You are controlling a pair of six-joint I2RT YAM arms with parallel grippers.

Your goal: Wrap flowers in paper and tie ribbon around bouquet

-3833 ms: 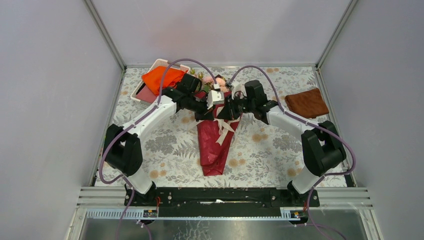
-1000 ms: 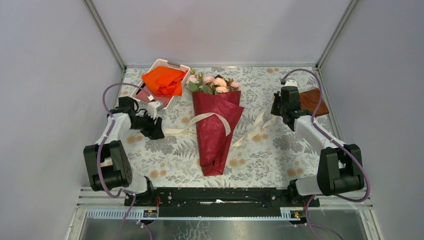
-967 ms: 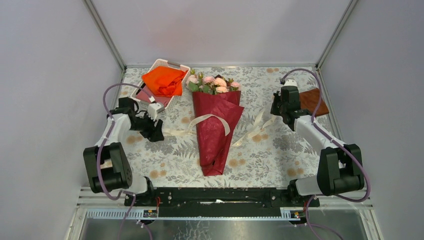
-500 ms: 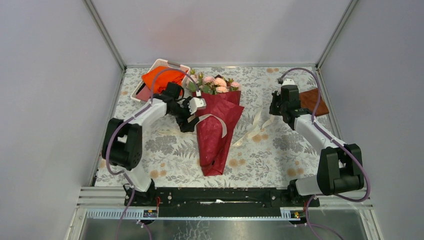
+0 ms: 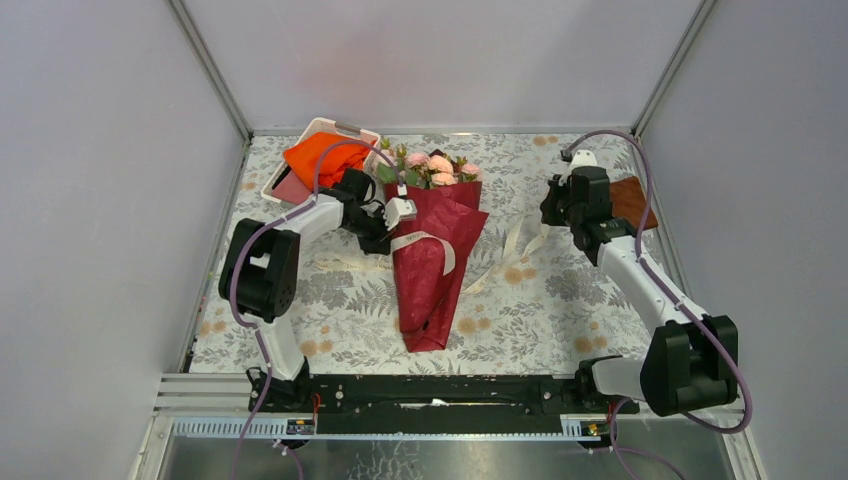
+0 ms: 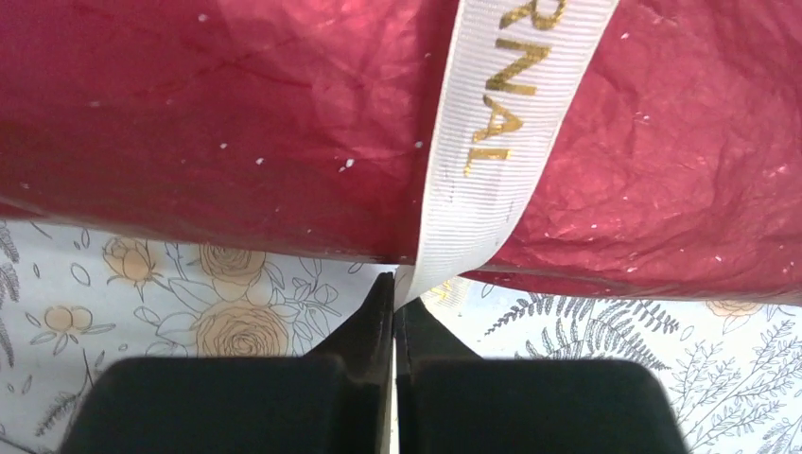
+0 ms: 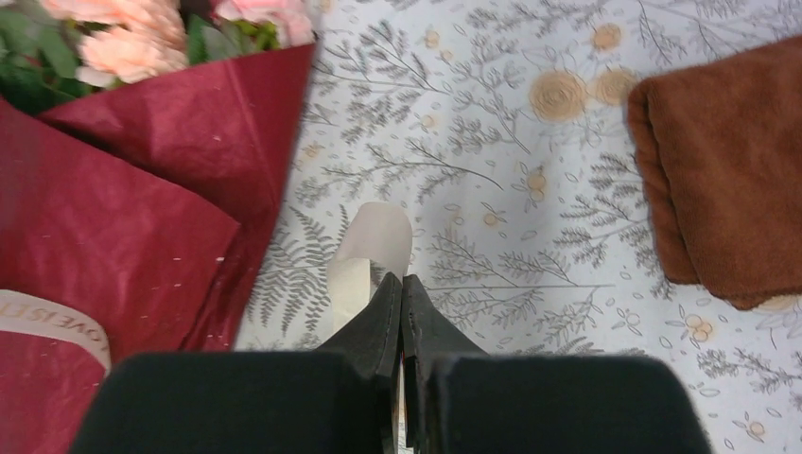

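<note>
At the paper's (image 6: 189, 113) left edge the shut left hand (image 6: 394, 288) pinches the ribbon (image 6: 492, 142), whose other end lies rightward in the shut right hand (image 7: 402, 288).

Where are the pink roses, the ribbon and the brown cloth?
pink roses (image 5: 440, 166): top view, a bloom.
ribbon (image 6: 492, 132): left wrist view, lettered band.
brown cloth (image 7: 728, 170): right wrist view, its middle.

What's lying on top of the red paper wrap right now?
A cream ribbon crosses over the paper at its middle; the left hand pinches it at the paper's left edge. Pink roses poke out the top. Their stems inside are covered, as is any ribbon running underneath.
</note>
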